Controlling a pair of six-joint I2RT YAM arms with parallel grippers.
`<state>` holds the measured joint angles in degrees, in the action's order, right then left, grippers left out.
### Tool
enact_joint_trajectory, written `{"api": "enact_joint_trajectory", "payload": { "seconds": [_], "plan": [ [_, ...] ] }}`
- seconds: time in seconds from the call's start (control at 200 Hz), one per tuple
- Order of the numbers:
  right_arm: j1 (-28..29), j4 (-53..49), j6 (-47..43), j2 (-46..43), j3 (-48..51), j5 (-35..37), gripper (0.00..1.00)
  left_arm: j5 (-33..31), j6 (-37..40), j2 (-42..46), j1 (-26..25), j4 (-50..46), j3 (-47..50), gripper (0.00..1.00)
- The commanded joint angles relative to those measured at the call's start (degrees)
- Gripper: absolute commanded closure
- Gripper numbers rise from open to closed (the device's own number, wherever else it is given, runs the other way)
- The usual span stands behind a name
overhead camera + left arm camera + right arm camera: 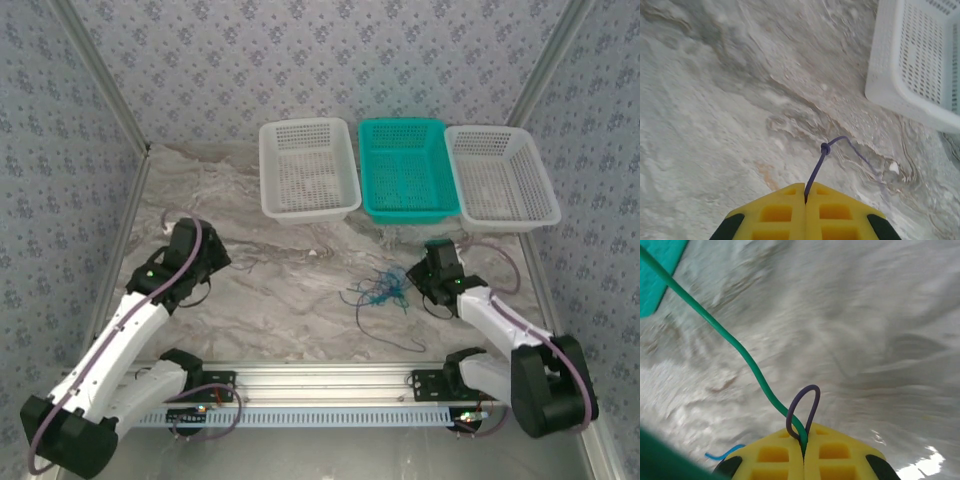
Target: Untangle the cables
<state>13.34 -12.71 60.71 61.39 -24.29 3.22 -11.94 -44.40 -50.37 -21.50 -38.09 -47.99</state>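
Got a marbled grey counter (280, 300) under everything, with three perforated plastic baskets along the far edge: white rectangular basket (268, 170), teal rectangular basket (405, 124), second white basket (500, 131). Then a loose tangle of thin blue, green and dark cables (380, 292) lying on the counter in front of the teal one, just beside the right claw (804, 432). Pinched fully shut, that claw, on a green wire (705, 314) plus a little purple loop (810, 387). Same deal for the left claw (805, 189), well apart from the tangle: clamped tight on a thin purple knotted wire (825, 148).
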Motion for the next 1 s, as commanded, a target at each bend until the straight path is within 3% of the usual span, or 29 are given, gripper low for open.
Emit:
{"api": "enact_joint_trajectory", "payload": {
  "seconds": [0.0,0.215,0.38,0.59,0.76,0.994],
  "plan": [
    [-2.99,-7.28,5.29,-5.26,2.38,7.38,1.00,1.45,4.55,0.13,3.28,-3.25,-5.45,1.00],
    [-10.55,-12.10,2.59,-14.81,4.10,8.78,1.00,5.31,8.15,-3.12,7.67,-3.38,-16.87,1.00],
    [-10.45,-9.10,-1.24,-16.61,4.10,4.05,1.00,17.33,9.99,-10.26,7.70,1.17,-29.67,1.00],
    [-10.41,-8.31,-2.43,-17.17,4.26,2.60,1.00,17.10,13.60,-21.43,7.70,2.74,-50.49,1.00],
    [-10.37,-8.10,-3.76,-17.87,3.47,0.50,1.00,23.69,13.69,-32.13,7.52,12.18,-61.22,1.00],
    [-10.34,-8.17,-5.75,-19.10,2.50,-1.49,1.00,26.57,15.54,-49.42,6.20,14.64,-76.07,1.00]
  ]
}}
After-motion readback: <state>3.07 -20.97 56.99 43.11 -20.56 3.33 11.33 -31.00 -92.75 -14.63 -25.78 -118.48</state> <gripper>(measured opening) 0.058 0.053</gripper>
